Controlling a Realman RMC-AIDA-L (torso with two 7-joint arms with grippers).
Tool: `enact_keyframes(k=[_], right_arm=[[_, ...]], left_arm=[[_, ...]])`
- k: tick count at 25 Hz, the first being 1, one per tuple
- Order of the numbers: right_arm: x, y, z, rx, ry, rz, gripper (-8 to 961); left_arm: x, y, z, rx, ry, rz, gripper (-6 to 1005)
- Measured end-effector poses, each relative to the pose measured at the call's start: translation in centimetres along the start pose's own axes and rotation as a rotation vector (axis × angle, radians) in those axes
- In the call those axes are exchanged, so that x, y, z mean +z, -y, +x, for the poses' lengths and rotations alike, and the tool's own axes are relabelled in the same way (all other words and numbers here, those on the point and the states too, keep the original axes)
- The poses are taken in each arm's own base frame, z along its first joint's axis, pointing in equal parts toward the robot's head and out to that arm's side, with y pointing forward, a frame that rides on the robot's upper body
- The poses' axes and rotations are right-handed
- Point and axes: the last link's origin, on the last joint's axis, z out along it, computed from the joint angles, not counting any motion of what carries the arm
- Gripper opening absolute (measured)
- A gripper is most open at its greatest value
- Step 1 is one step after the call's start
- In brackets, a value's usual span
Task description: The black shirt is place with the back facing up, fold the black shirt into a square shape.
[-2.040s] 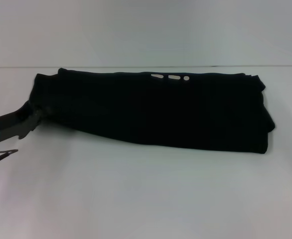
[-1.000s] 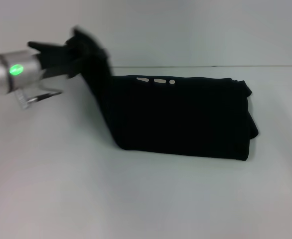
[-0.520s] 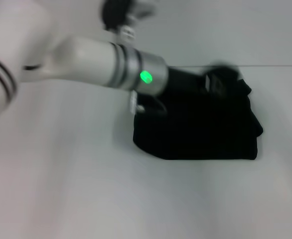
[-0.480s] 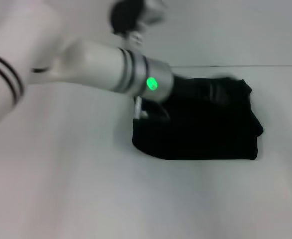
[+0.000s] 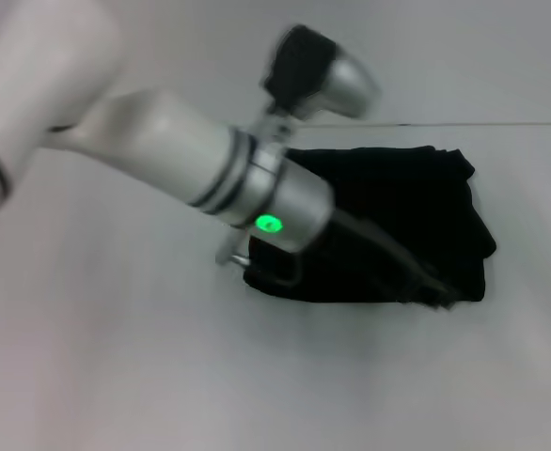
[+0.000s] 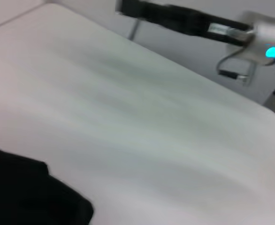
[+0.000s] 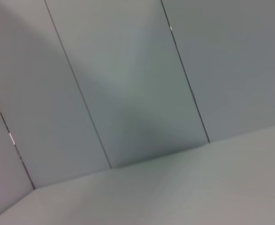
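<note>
Black shirt (image 5: 417, 202) half hidden behind blurred left end effector (image 5: 435, 287).

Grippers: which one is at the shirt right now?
The left gripper, reaching high over the near edge of the shirt; the right gripper is far off, nowhere near the cloth.

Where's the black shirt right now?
In the head view, the black shirt lies folded on the white table, right of centre, with the left arm's pincer over its near edge.

black shirt (image 5: 417, 221) on white table (image 5: 163, 376)
</note>
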Motion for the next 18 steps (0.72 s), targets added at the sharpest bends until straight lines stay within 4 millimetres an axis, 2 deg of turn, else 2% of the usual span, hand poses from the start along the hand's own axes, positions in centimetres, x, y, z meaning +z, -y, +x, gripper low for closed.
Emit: enact_keyframes(k=[3, 5, 6, 8, 9, 14, 18], right_arm=[[0.7, 0.2, -0.5, 0.036, -0.075, -0.02, 658], [1.5, 0.1, -1.0, 0.073, -0.147, -0.044, 658], [2.0, -0.1, -1.2, 0.091, -0.188, -0.059, 658], [3.3, -0.7, -1.5, 0.132, -0.296, -0.088, 658], [4.2, -1.2, -1.8, 0.148, -0.359, -0.106, 659], [8.4, -4.6, -3.4, 0.175, -0.591, -0.168, 658], [12.4, -8.6, -4.1, 0.02, -0.775, -0.187, 657]], left_arm=[[-3.8, 2.5, -1.2, -0.189, -0.136, 0.065, 273], [-7.7, 5.3, -3.3, -0.427, -0.309, 0.113, 348], [-8.8, 6.0, -4.1, -0.504, -0.364, 0.114, 385], [-11.4, 7.5, -6.3, -0.666, -0.484, 0.11, 623], [-12.5, 7.9, -7.4, -0.723, -0.532, 0.103, 657], [-15.7, 8.6, -10.9, -0.839, -0.655, 0.127, 824], [-16.7, 8.8, -12.5, -0.879, -0.668, 0.148, 855]])
